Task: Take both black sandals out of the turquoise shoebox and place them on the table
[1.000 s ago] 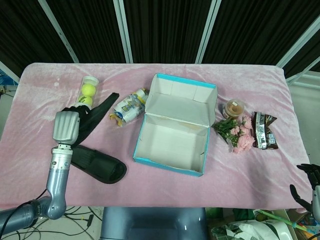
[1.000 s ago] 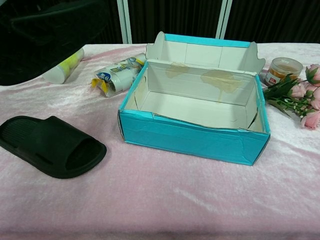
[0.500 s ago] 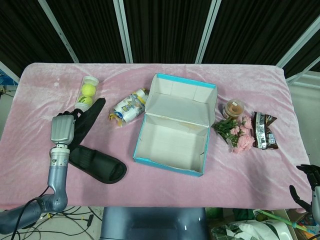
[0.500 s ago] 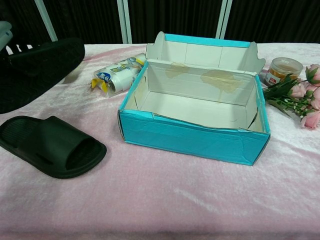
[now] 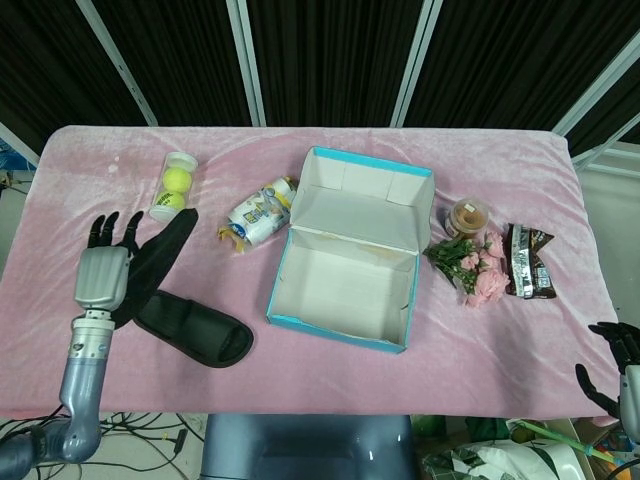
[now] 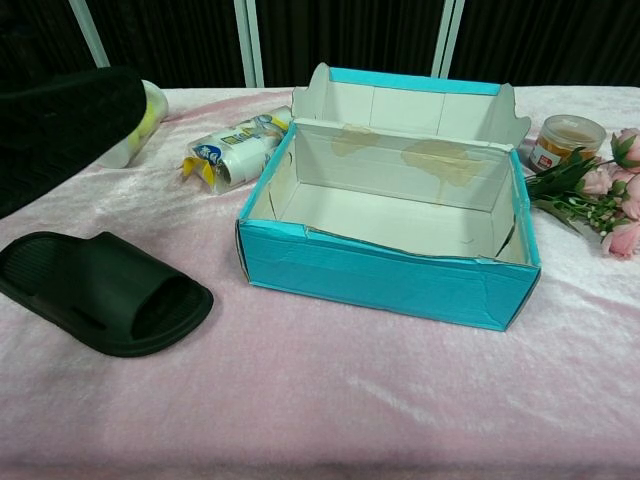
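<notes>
Left hand drawn back, second sandal still held

Head view: the left hand [image 5: 101, 272] has moved toward the bench's left edge since a moment ago, fingers [image 5: 108, 229] now spread, still holding the second sandal [image 5: 160, 255]; it hangs in the air, above the first sandal [image 5: 195, 330]. The shoebox [image 5: 350, 258] is empty. The right hand [image 5: 612, 362] shows at the bottom right corner; its fingers are half open, holding nothing.
Chest view: the second sandal sits lower than before, tilted.

From my station I see a clear tube of tennis balls [image 5: 174, 184] lying toward the far left of the pink-covered surface [image 5: 330, 360], with a white and blue packet [image 5: 256, 215] just right of it. Over on the right stand a small brown-lidded jar [image 5: 467, 216], a bunch of pink flowers [image 5: 472, 266] and a dark snack wrapper [image 5: 527, 262].
</notes>
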{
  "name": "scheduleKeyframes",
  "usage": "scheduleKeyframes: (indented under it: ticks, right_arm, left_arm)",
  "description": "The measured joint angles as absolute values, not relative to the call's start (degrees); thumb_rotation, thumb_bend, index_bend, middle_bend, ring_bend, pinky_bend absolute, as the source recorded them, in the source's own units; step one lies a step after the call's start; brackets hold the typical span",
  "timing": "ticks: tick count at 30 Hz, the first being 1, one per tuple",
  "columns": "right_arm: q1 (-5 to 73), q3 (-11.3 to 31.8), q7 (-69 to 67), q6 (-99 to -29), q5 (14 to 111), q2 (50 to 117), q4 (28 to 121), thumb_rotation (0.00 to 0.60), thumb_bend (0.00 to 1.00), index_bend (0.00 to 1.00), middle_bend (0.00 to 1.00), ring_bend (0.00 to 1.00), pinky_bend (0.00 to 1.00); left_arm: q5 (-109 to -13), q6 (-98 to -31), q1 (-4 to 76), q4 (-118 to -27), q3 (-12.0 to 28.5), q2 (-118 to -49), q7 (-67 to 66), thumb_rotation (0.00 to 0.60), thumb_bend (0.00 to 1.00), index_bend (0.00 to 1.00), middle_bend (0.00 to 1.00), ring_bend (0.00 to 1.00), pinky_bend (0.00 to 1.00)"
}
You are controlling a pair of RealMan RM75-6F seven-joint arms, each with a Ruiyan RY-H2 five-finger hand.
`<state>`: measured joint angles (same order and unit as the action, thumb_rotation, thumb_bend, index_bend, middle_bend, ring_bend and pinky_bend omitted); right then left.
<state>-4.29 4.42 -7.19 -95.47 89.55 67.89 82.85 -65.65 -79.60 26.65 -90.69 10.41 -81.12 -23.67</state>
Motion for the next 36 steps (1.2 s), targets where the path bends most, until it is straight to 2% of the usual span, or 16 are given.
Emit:
scheduleKeyframes:
  ticks: [5,11,15,21,22,23,25,26,28,31,36]
  right_arm:
    - [-3.6,4.5,-7.3,-94.9,89.8,67.7,83.0,0.600,0.24,0.32,0.27,0.20,0.26]
    - [-3.3,4.3,-7.6,-94.9,90.4,67.9,82.8,0.600,0.24,0.31,0.27,0.20,0.26]
    - [-3.9,4.0,-7.8,-95.9,90.5,67.9,82.7,0.600,0.24,0.32,0.27,0.20,0.26]
    - [-4.8,3.7,-7.9,-97.3,90.4,67.9,82.6,0.600,0.24,0.32,0.27,0.20,0.26]
    - [-5.0,3.6,-7.9,-97.5,90.4,67.9,82.7,0.600,0.24,0.31,0.27,0.20,0.26]
    - [-5.1,3.6,-7.9,-97.6,90.3,67.9,82.7,0.600,0.24,0.31,0.27,0.20,0.26]
    - [-5.4,3.5,-7.8,-98.0,90.3,67.9,82.7,0.600,0.24,0.31,0.27,0.19,0.26]
    - [-5.6,3.5,-7.8,-98.2,90.2,67.9,82.7,0.600,0.24,0.31,0.27,0.20,0.26]
    - [-5.7,3.4,-7.8,-98.3,90.2,67.9,82.8,0.600,0.24,0.31,0.27,0.20,0.26]
    - [-5.8,3.4,-7.8,-98.3,90.1,68.0,82.7,0.600,0.24,0.32,0.27,0.19,0.26]
    - [-5.7,3.4,-7.7,-98.2,90.2,68.1,82.7,0.600,0.24,0.32,0.27,0.20,0.26]
  left_arm:
    - [-67.0,-83.7,22.1,-95.9,8.5,-75.3,-24.5,0.600,0.00,0.00,0.00,0.00,0.00]
    - [-65.4,-82.1,21.9,-94.1,8.4,-75.3,-25.3,0.600,0.00,0.00,0.00,0.00,0.00]
    - [-63.3,-77.9,24.2,-87.7,9.7,-78.5,-25.6,0.600,0.00,0.00,0.00,0.00,0.00]
    - [-59.1,-67.4,30.0,-78.2,12.1,-83.9,-26.2,0.596,0.00,0.00,0.00,0.00,0.00]
    - [-58.2,-65.9,31.3,-77.4,12.6,-84.7,-27.0,0.574,0.00,0.00,0.00,0.00,0.00]
    - [-57.5,-65.3,32.1,-77.0,12.9,-85.3,-27.6,0.522,0.00,0.00,0.00,0.00,0.00]
    - [-56.7,-64.8,33.4,-76.6,13.9,-86.6,-29.1,0.303,0.00,0.00,0.00,0.00,0.00]
    - [-56.5,-64.9,33.6,-76.6,14.3,-87.0,-29.4,0.224,0.00,0.00,0.00,0.00,0.00]
    - [-56.1,-65.1,34.1,-77.0,15.0,-87.3,-29.3,0.137,0.00,0.00,0.00,0.00,0.00]
    - [-55.7,-65.5,34.7,-77.6,15.5,-87.5,-29.7,0.080,0.00,0.00,0.00,0.00,0.00]
    - [-55.2,-66.6,35.4,-78.2,15.5,-87.5,-33.5,0.075,0.00,0.00,0.00,0.00,0.00]
